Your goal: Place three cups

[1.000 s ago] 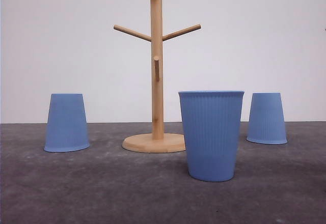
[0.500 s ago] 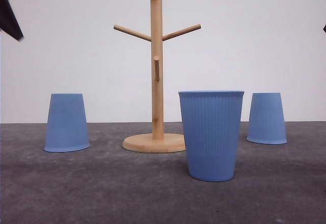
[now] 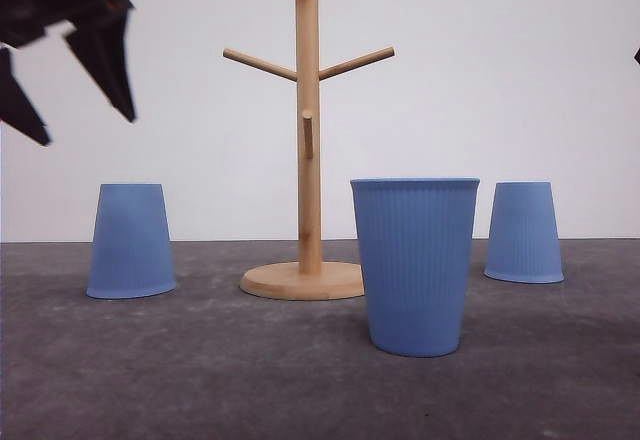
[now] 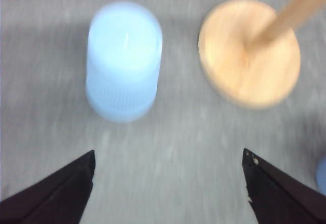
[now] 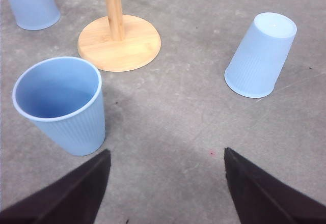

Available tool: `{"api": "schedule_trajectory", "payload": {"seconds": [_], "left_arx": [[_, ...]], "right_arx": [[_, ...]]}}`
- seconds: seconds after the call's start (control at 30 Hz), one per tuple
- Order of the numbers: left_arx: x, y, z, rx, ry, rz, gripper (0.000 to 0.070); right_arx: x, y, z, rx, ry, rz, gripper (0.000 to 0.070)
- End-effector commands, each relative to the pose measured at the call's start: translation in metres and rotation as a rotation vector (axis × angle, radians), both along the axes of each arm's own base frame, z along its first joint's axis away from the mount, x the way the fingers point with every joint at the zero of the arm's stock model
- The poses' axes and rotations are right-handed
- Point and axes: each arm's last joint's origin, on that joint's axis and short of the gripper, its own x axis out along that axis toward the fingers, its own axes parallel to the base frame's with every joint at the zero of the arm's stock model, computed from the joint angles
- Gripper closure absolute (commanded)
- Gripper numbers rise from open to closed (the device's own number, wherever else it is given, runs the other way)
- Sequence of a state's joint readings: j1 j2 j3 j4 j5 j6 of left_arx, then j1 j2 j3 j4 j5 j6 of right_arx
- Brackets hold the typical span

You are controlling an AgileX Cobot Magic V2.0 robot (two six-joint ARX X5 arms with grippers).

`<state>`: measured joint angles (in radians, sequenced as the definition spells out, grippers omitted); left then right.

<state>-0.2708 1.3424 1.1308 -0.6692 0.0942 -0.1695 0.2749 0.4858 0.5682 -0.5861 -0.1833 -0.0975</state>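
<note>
The left pincer (image 3: pixel 82 125) has swung into view at upper left, jaws spread wide and empty, above the upside-down left cup (image 3: pixel 130 241) on the counter (image 3: pixel 250 370). The upright cup (image 3: pixel 414 265) and right cup (image 3: pixel 523 232) stay put.

Count on table (image 3: pixel 300 390): 3 light-blue cups, namely 1 upright cup (image 3: pixel 414 265) and 2 inverted: left cup (image 3: pixel 130 240), right cup (image 3: pixel 523 231). 1 wooden stand (image 3: pixel 306 160) with 3 pegs visible. 2 grippers: left gripper (image 3: pixel 80 110), right gripper (image 5: pixel 165 188).
</note>
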Motion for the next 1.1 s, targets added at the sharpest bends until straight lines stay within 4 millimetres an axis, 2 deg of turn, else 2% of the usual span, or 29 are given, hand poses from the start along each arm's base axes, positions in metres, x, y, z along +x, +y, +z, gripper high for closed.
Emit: {"api": "schedule_trajectory", "payload": {"seconds": [0.0,0.13,0.3,0.43,0.6,1.07], "left_arx": [[0.015,-0.005,0.001,0.014,-0.009,0.000,0.0136],[0.043,-0.011,-0.008,0.049,0.019,0.015,0.0094],[0.071,-0.015,-0.023,0.105,0.038,0.037,0.0091],[0.085,-0.014,-0.038,0.109,0.049,0.053,0.0091],[0.094,-0.012,-0.051,0.113,0.061,0.063,0.0092],[0.098,-0.014,-0.050,0.102,0.023,0.063,0.0111]], "right_arx": [[0.000,0.001,0.006,0.016,-0.022,-0.002,0.0248],[0.000,0.001,0.006,0.016,-0.022,-0.002,0.0248],[0.000,0.001,0.006,0.017,-0.022,-0.002,0.0248],[0.000,0.001,0.006,0.016,-0.022,-0.002,0.0248],[0.000,0.001,0.006,0.016,-0.022,-0.002,0.0248],[0.001,0.000,0.006,0.011,-0.027,-0.014,0.0248]]}}
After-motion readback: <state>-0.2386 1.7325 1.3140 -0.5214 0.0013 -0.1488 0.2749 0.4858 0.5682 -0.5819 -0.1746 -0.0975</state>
